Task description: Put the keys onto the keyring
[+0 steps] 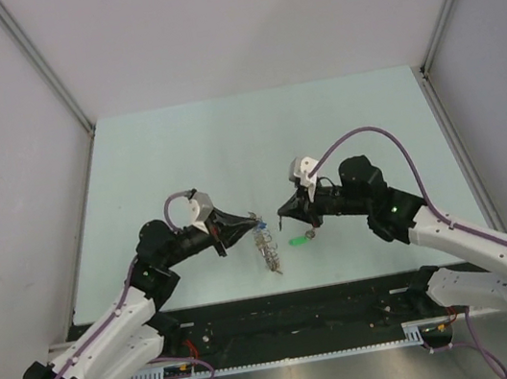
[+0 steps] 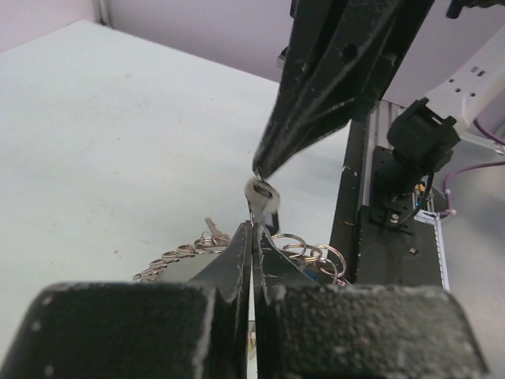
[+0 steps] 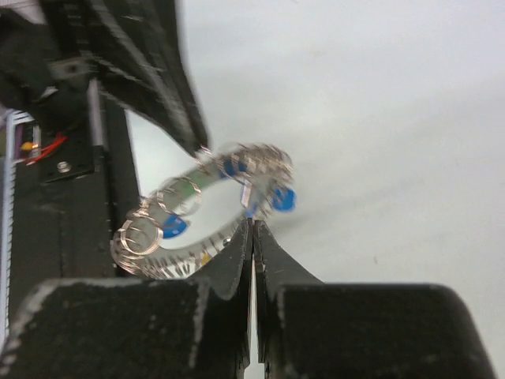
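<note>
The keyring [image 3: 162,225], a large grey-silver ring edged with small wire loops, hangs tilted above the table. It carries blue-headed keys [image 3: 284,199]. My left gripper [image 1: 260,220] is shut on the ring's upper edge; its loops [image 2: 304,251] spread behind the shut jaws in the left wrist view. My right gripper [image 1: 283,212] faces it from the right, also shut, pinching what looks like a small silver key [image 2: 263,197]. The two gripper tips almost meet. A green-headed key [image 1: 296,241] lies on the table under the right gripper.
The pale green table [image 1: 227,145] is enclosed by grey walls with metal corner posts [image 1: 37,60]. A black rail with cables [image 1: 293,309] runs along the near edge between the arm bases. A small metal piece [image 1: 311,231] sits beside the green key.
</note>
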`<state>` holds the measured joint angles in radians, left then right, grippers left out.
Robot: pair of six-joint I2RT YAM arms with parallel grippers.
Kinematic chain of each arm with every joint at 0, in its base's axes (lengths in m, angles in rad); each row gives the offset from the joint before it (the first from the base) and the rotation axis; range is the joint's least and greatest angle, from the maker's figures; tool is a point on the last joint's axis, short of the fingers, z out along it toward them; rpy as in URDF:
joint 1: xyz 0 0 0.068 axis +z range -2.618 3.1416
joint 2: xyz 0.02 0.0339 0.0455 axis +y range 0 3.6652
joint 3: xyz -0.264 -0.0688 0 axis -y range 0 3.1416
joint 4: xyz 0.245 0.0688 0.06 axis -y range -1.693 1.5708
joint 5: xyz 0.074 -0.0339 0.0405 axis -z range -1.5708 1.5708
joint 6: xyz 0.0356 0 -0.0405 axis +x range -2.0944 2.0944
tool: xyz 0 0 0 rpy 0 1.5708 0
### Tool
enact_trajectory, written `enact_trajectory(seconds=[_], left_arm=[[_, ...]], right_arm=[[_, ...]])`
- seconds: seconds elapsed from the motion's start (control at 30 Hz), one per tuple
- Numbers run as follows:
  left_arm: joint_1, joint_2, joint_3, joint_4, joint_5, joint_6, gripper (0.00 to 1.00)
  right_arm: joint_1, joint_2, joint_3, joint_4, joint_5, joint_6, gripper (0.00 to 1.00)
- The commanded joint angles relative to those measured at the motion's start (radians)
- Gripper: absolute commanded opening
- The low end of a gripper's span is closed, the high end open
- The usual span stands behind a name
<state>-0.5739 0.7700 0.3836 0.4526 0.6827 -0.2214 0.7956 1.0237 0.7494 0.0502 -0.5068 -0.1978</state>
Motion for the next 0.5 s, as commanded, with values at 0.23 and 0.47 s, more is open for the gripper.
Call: enact_trajectory(seconds=[0.23,0.47], left_arm=[[-0.006,0.051,-0.006,0.060,-0.117,-0.045,0.00],[-0.007,0.019,0.006,0.024,-0.135,-0.030,0.00]], right_arm=[[-0.171,-0.036,-0.002,-0.464,0.368,0.434,0.00],[-0.220,0.071,-0.018,-0.576,0.478,0.486,0.00]])
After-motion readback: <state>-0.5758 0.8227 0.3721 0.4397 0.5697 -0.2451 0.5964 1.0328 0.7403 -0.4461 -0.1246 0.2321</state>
